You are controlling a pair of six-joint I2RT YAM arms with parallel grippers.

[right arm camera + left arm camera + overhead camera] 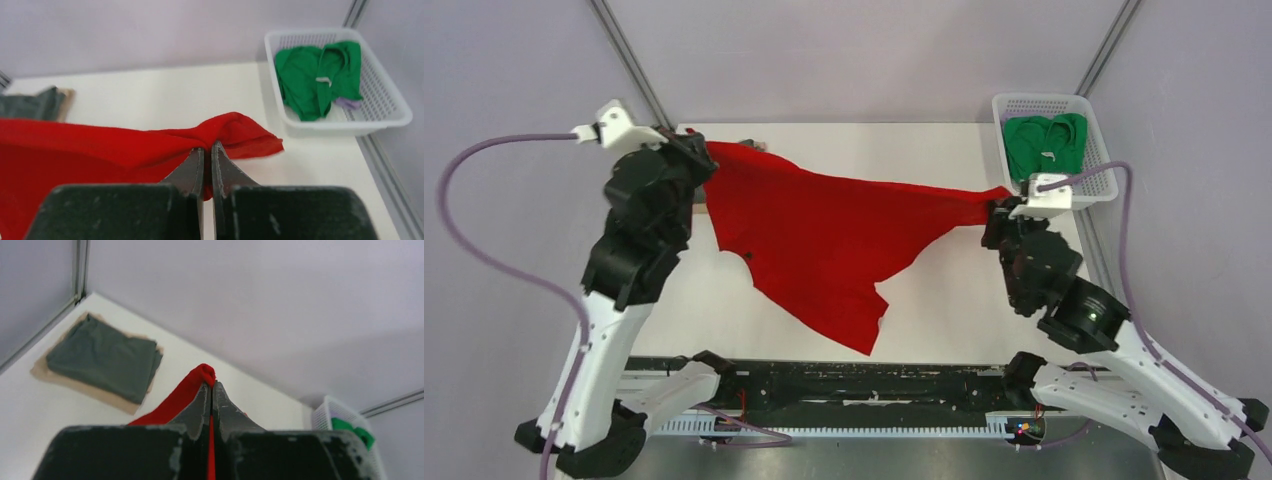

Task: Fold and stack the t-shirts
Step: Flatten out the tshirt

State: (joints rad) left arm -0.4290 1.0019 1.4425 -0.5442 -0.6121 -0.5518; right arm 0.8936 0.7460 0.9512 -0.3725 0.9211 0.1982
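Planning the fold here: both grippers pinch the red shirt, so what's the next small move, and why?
Probably lower both arms together to lay the red t-shirt flat on the table. The left gripper and right gripper are each shut on an end, and the cloth sags between them, not spread for folding.

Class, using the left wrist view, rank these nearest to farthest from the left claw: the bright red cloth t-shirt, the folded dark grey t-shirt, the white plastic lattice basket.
1. Bright red cloth t-shirt: pinched in the left claw.
2. Folded dark grey t-shirt: lying ahead, to the left.
3. White plastic lattice basket: far right corner.
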